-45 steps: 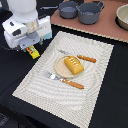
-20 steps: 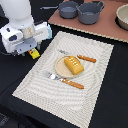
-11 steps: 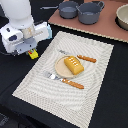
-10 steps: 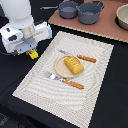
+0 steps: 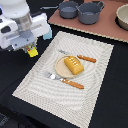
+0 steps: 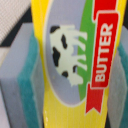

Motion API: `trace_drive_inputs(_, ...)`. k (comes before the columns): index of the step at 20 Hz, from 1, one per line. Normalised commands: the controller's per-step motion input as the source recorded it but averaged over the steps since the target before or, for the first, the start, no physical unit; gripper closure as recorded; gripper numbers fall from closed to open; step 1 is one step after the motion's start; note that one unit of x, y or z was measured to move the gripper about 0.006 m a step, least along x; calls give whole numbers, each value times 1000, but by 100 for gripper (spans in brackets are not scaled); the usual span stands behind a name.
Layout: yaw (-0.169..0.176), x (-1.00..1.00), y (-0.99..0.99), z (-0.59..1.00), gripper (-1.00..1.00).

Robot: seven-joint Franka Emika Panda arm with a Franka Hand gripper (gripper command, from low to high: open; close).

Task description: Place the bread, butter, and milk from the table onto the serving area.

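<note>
My gripper point(image 5: 31, 50) is shut on the bright-yellow butter box point(image 5: 32, 51) and holds it over the black table, left of the beige striped serving area point(image 5: 95, 95), in the exterior view. In the wrist view the butter point(image 6: 75, 65) fills the frame between teal finger pads point(image 6: 27, 87). The orange-brown bread point(image 5: 73, 65) lies on the round tan plate point(image 5: 59, 66) in the middle of the mat. A pale-blue shape point(image 5: 48, 31) beside my hand may be the milk; the arm hides most of it. The black table point(image 5: 117, 85) surrounds the mat.
An orange-handled knife point(image 5: 86, 58) and fork point(image 5: 70, 82) flank the plate. A pinkish-brown board point(image 5: 107, 27) at the back holds two grey pots point(image 5: 67, 9) point(image 5: 91, 13). A bowl point(image 5: 123, 17) sits at the exterior view's far right.
The arm has shifted slightly towards the exterior view's left. The butter is now in the gripper and lifted slightly. The bread and cutlery have not moved.
</note>
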Motion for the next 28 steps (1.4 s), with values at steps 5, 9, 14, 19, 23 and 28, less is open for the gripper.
trace_drive_inputs(5,-3,675,-705,482,100)
trace_drive_inputs(9,-12,691,-733,432,100)
trace_drive_inputs(14,-19,743,-715,517,100)
trace_drive_inputs(19,-3,762,-658,384,100)
trace_drive_inputs(23,0,811,-581,230,100)
trace_drive_inputs(28,0,782,-559,119,100)
